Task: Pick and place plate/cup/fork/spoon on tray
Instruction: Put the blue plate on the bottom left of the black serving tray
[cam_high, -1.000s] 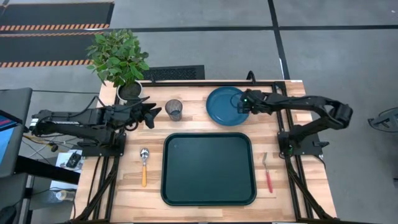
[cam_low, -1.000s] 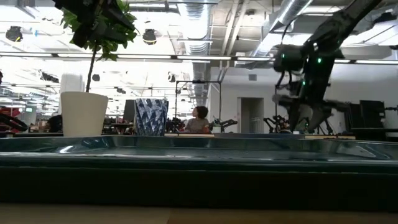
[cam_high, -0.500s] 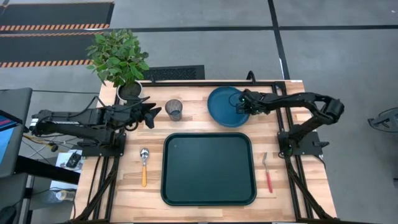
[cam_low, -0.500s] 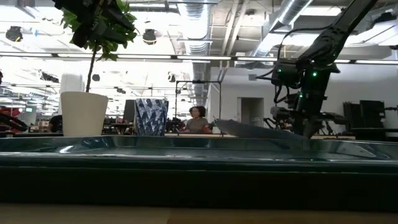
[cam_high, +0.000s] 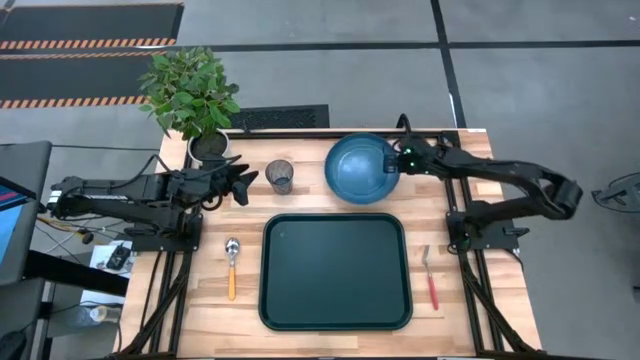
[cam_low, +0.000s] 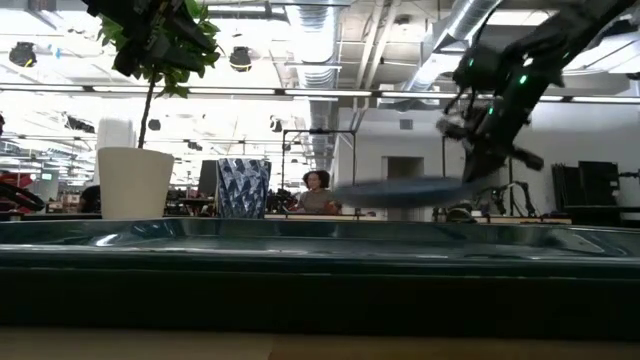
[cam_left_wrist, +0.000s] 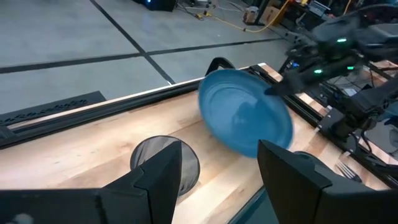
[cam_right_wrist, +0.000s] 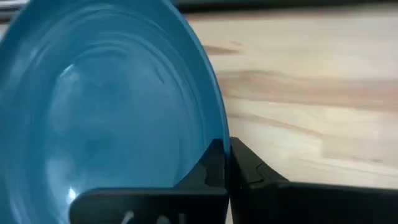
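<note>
The blue plate (cam_high: 360, 167) hangs above the table's far middle, and my right gripper (cam_high: 399, 165) is shut on its right rim. In the low view the plate (cam_low: 400, 190) floats about level above the table. The dark green tray (cam_high: 335, 271) lies in the middle. The spoon (cam_high: 232, 266) rests flat to the tray's left and the fork (cam_high: 430, 277) to its right. The dark cup (cam_high: 280, 176) stands upright at the far left. My left gripper (cam_high: 243, 184) is open just left of the cup (cam_left_wrist: 165, 163), touching nothing. My right gripper pinches the plate's rim (cam_right_wrist: 214, 134) on the plate's right side between its two fingers (cam_right_wrist: 249, 174). The fingers reach in from the table's right, pointing steeply down. The plate is lifted clear of the table and sits about level, its hollow side up.
A white plant pot (cam_high: 208, 148) with a leafy plant stands at the far left corner behind my left arm. Bare wood lies between the tray's far rim and the plate. People and equipment show in the room beyond the table.
My right gripper has shut on the plate's right rim and risen. The plate first tipped with its left edge up, then came clear of the table, and it now hangs about level.
</note>
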